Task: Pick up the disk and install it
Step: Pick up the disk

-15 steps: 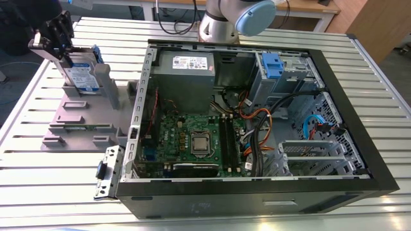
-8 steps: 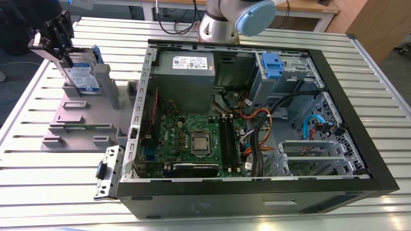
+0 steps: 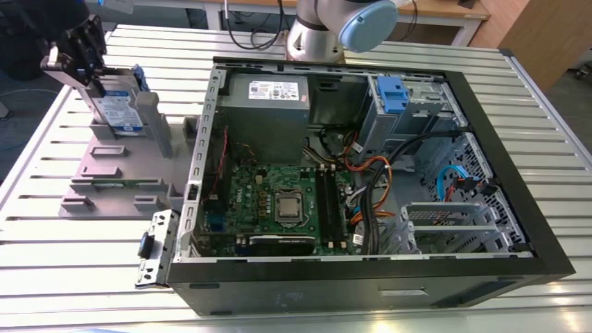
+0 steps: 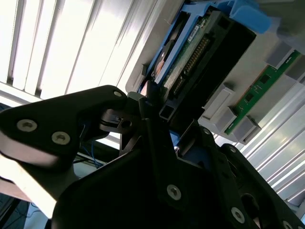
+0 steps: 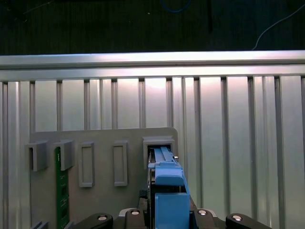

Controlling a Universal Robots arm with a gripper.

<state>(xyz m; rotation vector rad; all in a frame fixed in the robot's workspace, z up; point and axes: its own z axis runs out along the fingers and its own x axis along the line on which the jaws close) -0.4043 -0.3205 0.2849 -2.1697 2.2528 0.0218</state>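
— Pincer (image 3: 93,75) is clamped on the top edge of the disk (image 3: 120,107), which stands upright straight beneath it.
— Lower edge?
— Down in the slot of the grey stand (image 3: 111,166), walls hugging it. Open slatted table (image 3: 55,263) all round; computer case (image 3: 545,229) well off sideways.

Ribbed aluminium table (image 3: 74,277) under bright light, wooden bench (image 3: 444,10) beyond, grey floor (image 3: 11,149) alongside.
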